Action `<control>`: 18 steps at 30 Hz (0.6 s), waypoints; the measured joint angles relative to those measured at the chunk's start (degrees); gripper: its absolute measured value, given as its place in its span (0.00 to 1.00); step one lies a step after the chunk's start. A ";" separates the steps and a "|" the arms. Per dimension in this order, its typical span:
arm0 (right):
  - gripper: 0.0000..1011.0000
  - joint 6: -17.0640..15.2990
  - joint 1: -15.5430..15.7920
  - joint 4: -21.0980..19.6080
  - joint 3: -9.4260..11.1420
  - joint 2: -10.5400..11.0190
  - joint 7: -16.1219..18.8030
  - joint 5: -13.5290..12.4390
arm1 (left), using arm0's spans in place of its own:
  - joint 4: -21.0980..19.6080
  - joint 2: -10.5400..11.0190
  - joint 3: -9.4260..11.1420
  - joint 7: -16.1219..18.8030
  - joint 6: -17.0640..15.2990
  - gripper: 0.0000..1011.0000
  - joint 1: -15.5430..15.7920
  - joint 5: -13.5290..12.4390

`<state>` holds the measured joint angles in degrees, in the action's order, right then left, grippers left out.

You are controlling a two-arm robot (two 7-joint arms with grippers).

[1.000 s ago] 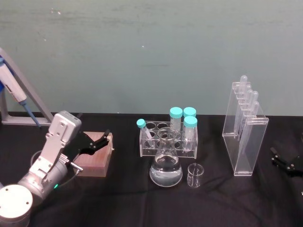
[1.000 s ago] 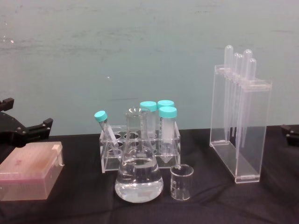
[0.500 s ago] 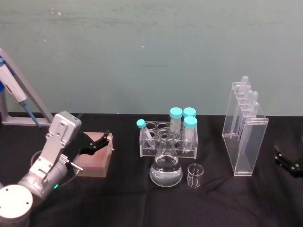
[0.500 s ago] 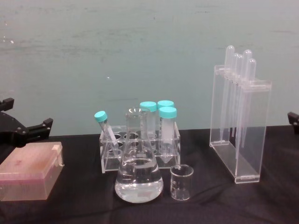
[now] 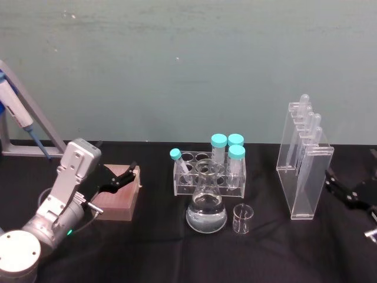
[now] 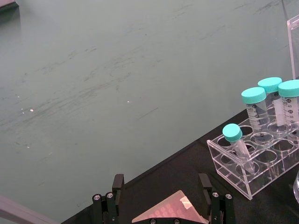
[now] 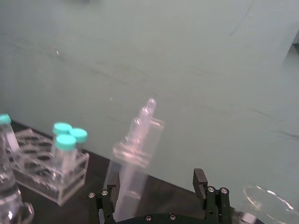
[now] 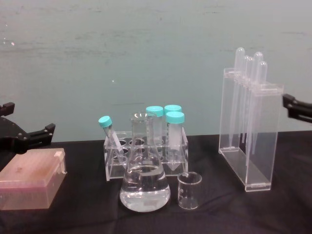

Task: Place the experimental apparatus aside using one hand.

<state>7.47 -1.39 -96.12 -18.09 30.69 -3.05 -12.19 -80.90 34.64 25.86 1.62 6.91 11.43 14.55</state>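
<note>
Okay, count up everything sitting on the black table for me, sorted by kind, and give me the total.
Teal-capped tubes: 4
Pipettes: 5
Racks: 2, the tall rack and the low rack
Flask: 1
Beaker: 1
Pink box: 1
Total: 14

A low rack of teal-capped tubes [image 5: 184, 186] stands on the black table [image 5: 147, 247], right of a pink box [image 8: 29, 178].

On the table [image 5: 147, 250], the conical flask [image 5: 207, 207] stands centre, with the beaker [image 5: 242, 219] just beside it at 4 o'clock. The tube rack [image 5: 209, 172] is at 12, the pipette rack [image 5: 304, 165] at 2 and the box [image 5: 121, 193] at 9.
</note>
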 joint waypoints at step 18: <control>0.99 -3.18 -3.92 0.88 -0.04 -9.38 -0.91 0.33 | 0.00 0.00 0.00 0.00 0.00 0.99 0.00 0.00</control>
<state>4.29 -5.31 -95.24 -18.12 21.32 -3.96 -11.86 -80.90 34.65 25.86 1.62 6.91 11.43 14.55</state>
